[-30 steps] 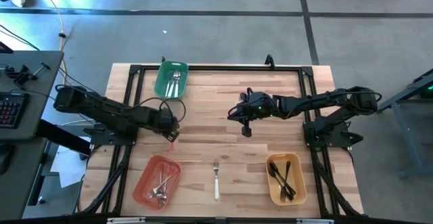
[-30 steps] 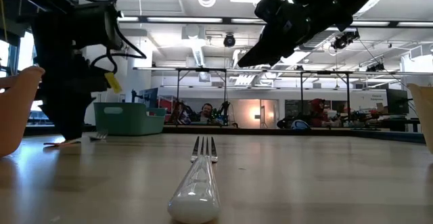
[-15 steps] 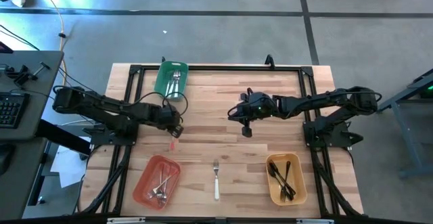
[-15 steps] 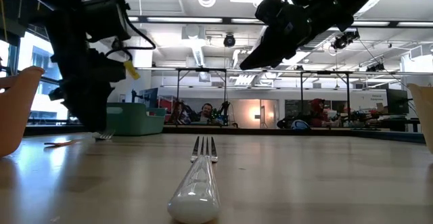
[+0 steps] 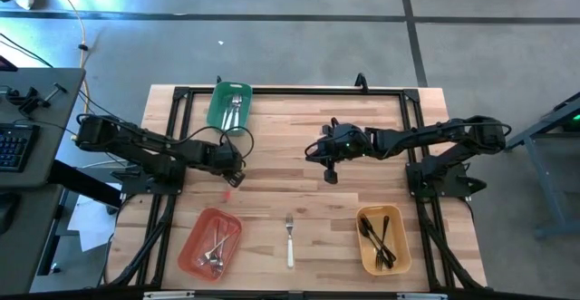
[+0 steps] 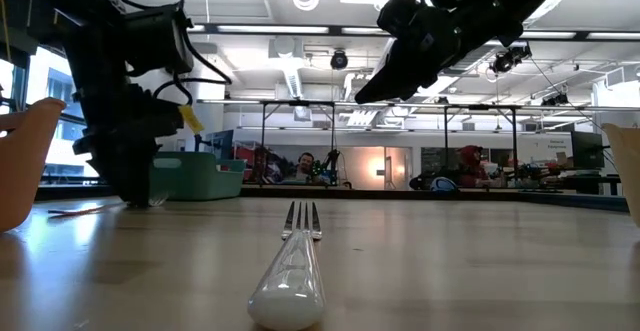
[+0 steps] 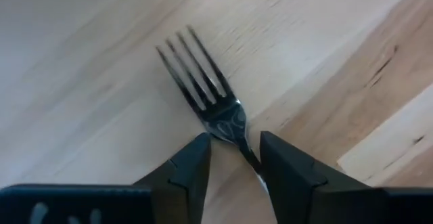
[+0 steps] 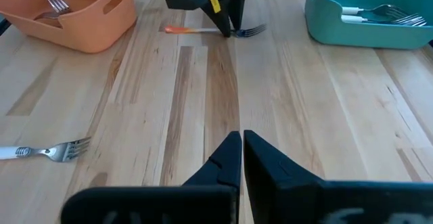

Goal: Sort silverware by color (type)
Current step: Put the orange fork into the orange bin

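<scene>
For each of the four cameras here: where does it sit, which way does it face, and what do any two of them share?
High: overhead, straight down; both arms, three bins.
Low: tabletop level, facing the room; white fork nearest, arms above.
Left wrist: down past the left end effector, open astride the red-handled fork.
Right wrist: across the table past the shut right end effector.
Shared: right wrist and high both show that red-handled fork.

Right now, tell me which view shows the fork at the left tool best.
The left wrist view: the fork's tines and neck fill it, between the left tool's fingers. The right wrist view shows its orange handle far off; the high view only an orange speck; in the low view the arm hides only the fork's middle.
</scene>
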Motion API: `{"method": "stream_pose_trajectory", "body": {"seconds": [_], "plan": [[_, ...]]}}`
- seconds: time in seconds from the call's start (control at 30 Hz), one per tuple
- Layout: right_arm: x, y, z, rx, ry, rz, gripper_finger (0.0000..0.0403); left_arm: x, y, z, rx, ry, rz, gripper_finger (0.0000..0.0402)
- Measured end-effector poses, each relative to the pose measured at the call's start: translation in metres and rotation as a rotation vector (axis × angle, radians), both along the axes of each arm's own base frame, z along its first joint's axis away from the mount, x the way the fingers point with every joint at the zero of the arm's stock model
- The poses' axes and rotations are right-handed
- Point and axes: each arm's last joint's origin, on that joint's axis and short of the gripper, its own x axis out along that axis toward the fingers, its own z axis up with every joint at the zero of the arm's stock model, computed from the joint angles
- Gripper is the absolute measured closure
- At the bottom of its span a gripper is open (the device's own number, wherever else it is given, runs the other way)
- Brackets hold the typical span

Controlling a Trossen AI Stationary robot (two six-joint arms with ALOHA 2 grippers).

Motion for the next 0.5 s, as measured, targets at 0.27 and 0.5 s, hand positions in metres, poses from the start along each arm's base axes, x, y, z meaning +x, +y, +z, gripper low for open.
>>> {"method": "stream_pose_trajectory", "body": {"seconds": [0.27, 0.5], "plan": [[0.000, 0.000, -0.001, 0.001, 0.007, 0.000, 0.0403, -0.001, -0.002, 0.008, 0.000, -0.024, -0.158, 0.0388], [0.000, 0.000, -0.001, 0.001, 0.008, 0.000, 0.0403, 0.002, -0.009, 0.023, -0.048, -0.071, -0.179, 0.0397]]}}
